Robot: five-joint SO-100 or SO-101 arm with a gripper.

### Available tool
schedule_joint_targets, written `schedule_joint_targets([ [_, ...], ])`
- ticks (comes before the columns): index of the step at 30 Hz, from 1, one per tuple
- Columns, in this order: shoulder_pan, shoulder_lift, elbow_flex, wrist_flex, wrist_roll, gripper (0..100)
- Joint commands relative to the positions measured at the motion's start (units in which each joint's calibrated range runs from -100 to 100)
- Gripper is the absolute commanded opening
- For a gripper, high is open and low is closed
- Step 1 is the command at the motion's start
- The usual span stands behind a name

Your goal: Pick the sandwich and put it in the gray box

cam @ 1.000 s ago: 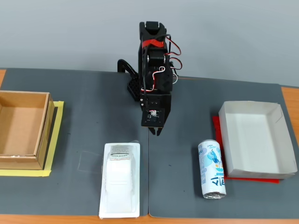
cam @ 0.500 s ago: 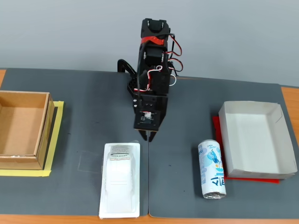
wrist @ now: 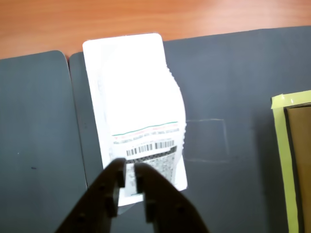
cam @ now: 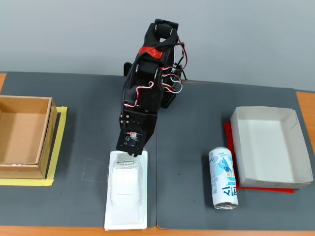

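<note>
The sandwich (wrist: 136, 97) is a white wedge-shaped pack with a barcode label at its near end, lying flat on the dark mat; in the fixed view (cam: 127, 196) it lies at the front, below the arm. My gripper (wrist: 130, 177) is down on the label end, its jaws closed to a narrow gap with a strip of the pack between them. In the fixed view the gripper (cam: 129, 153) meets the pack's far end. The gray box (cam: 275, 178) stands at the right, apart from the arm, and holds nothing.
A white-and-blue drink can (cam: 224, 178) lies left of the gray box. A deeper brown cardboard box (cam: 19, 169) sits on yellow tape at the left; its corner shows in the wrist view (wrist: 297, 145). The wooden table edge (wrist: 146, 17) lies beyond the mat.
</note>
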Motion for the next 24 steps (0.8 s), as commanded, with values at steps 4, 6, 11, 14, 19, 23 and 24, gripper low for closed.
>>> schedule_joint_targets([
  [4,0.66,2.31,-3.3,-0.39,0.32,2],
  [6,0.58,3.33,-3.4,-0.73,0.32,2],
  [11,0.13,6.8,-6.47,-0.73,0.16,2],
  [14,0.06,10.02,-9.82,-0.73,0.0,2],
  [19,0.06,13.5,-13.53,-0.73,0.21,2],
  [23,-0.39,13.67,-13.62,-0.3,0.27,3],
  [24,-0.69,13.67,-13.53,0.05,0.32,5],
])
